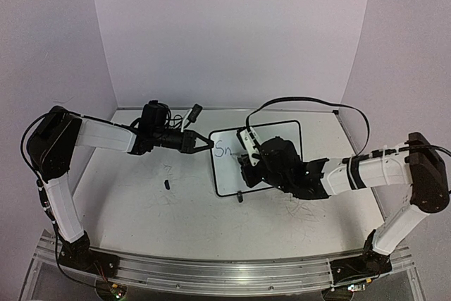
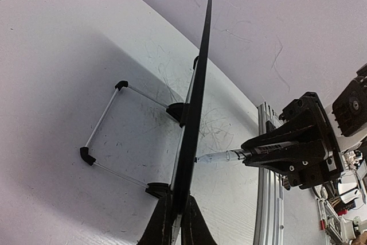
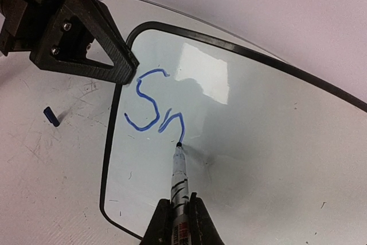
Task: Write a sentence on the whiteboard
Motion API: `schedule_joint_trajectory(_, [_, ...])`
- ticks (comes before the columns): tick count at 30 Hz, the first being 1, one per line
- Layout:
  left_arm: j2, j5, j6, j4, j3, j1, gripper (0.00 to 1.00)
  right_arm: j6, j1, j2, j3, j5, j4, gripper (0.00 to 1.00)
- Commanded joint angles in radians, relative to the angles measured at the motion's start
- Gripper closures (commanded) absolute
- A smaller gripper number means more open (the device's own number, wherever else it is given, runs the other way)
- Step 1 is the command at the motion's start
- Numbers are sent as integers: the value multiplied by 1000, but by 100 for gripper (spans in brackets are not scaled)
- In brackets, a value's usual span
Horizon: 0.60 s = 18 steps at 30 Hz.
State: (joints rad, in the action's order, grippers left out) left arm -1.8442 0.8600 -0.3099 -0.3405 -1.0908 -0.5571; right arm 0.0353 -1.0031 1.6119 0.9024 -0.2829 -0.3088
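Observation:
The whiteboard (image 1: 227,174) stands tilted on the table, with a thin black frame. My left gripper (image 1: 204,142) is shut on its upper left edge; the left wrist view shows the board (image 2: 198,101) edge-on between the fingers of that gripper (image 2: 178,198). My right gripper (image 3: 178,198) is shut on a marker (image 3: 181,173), whose tip touches the board (image 3: 258,142). Of the sentence (image 3: 153,110) only blue strokes reading "Sn" show, also small in the top view (image 1: 224,150). The marker tip rests at the end of the "n".
A small dark marker cap (image 1: 168,184) lies on the scuffed white tabletop left of the board, also seen in the right wrist view (image 3: 51,116). The board's wire stand (image 2: 103,121) reaches out behind it. White walls close the back and sides.

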Motion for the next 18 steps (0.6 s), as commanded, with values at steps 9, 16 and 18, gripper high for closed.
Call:
schedule_joint_trajectory(9, [18,38,-5,1,-10,3,100,-5,7,6,50,-60,-25,100])
schedule_joint_trajectory(16, [20,40,-5,1,-9,3,100,-11,8,16,68,-84,-31,100])
schedule_joint_trajectory(18, [20,39,-5,1,-10,3,100,-11,8,16,70,-88,-32,100])
